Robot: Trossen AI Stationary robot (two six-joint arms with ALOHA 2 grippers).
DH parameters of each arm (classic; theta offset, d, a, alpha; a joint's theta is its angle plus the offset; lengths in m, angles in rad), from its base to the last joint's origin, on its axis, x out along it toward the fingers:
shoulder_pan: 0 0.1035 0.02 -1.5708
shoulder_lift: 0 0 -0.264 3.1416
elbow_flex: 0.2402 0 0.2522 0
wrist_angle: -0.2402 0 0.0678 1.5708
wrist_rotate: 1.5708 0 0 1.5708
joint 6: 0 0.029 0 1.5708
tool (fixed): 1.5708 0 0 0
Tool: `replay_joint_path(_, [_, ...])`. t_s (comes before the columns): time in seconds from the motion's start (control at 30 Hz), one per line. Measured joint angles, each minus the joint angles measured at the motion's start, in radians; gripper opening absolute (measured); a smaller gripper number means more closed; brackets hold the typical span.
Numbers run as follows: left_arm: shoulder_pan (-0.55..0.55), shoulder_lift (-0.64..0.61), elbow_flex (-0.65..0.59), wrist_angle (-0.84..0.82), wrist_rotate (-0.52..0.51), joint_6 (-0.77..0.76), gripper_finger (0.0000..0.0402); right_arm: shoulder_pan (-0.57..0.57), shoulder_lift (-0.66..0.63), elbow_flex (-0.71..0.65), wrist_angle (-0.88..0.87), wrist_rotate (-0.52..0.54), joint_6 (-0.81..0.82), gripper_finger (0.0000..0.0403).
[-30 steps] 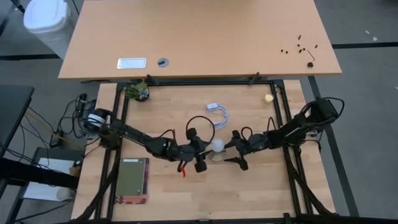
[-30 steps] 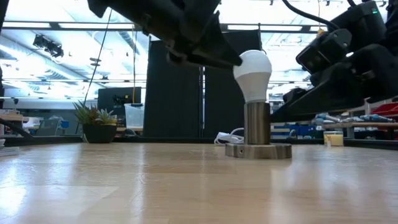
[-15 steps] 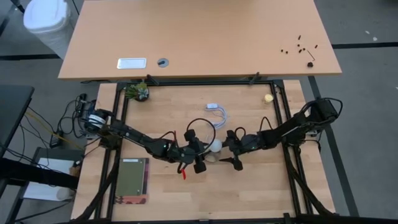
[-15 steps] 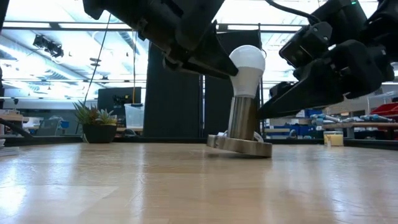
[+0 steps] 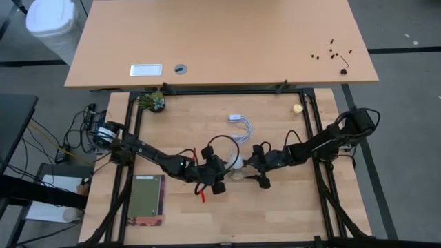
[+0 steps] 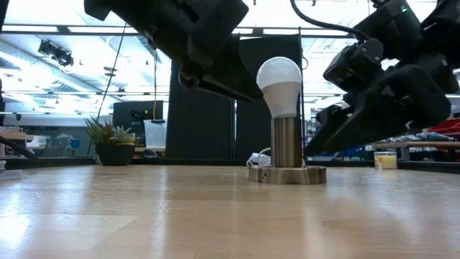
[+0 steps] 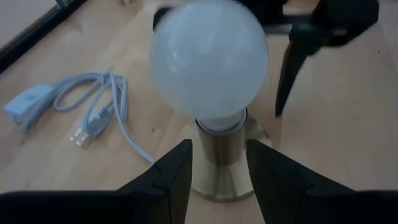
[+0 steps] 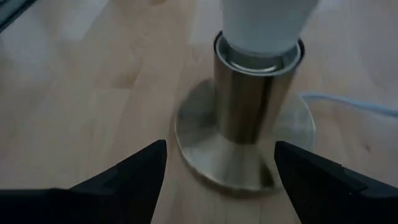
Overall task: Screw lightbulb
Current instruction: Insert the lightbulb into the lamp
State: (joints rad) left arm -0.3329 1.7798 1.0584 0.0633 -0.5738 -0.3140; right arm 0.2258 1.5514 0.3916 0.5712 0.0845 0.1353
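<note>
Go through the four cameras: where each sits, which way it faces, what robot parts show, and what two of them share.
High view: overhead, straight down; both arms meet at the lightbulb.
Low view: tabletop height, facing the room; arms flank the bulb in its socket.
Left wrist view: behind the left gripper, fingers beside the socket stem, neither visibly touching it.
Right wrist view: behind the right gripper, open toward the base.
Shared: both wrist views show the same lightbulb and socket.

A pale wooden tabletop point(image 5: 275, 213) carries everything. On it stand a round metal socket base point(image 6: 287, 173) and a small potted plant point(image 5: 153, 102). A coiled white cord point(image 5: 241, 124), a booklet point(image 5: 146, 200) and a yellowish candle jar also lie there.
</note>
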Motion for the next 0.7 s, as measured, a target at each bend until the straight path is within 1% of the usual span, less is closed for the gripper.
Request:
replay_joint_path(0.07, [-0.005,0.0,0.0,-0.019,0.002,-0.009,0.0158,-0.001,-0.027,0.009,-0.066,0.0,0.021,0.0307])
replay_joint_path(0.17, [-0.016,-0.003,0.0,-0.021,-0.002,-0.016,0.0158,-0.001,-0.083,0.069,-0.287,0.0,0.052,0.0307])
replay_joint_path(0.23, [-0.027,-0.006,0.0,-0.032,-0.017,-0.029,0.0158,0.0,-0.115,0.141,-0.468,0.0,0.048,0.0307])
replay_joint_path(0.3, [-0.045,-0.008,0.0,-0.038,-0.05,-0.034,0.0158,0.001,-0.13,0.225,-0.651,0.0,0.034,0.0307])
replay_joint_path(0.4, [-0.092,-0.008,0.0,-0.011,-0.119,-0.009,0.0158,0.001,-0.131,0.345,-0.882,0.0,-0.001,0.0307])
replay_joint_path(0.57, [-0.154,-0.01,-0.029,0.054,-0.195,0.017,0.0158,-0.012,-0.131,0.51,-1.134,0.001,-0.039,0.0307])
replay_joint_path(0.7, [-0.168,-0.01,-0.072,0.094,-0.2,-0.032,0.0158,-0.023,-0.131,0.624,-1.254,0.001,-0.052,0.0307])
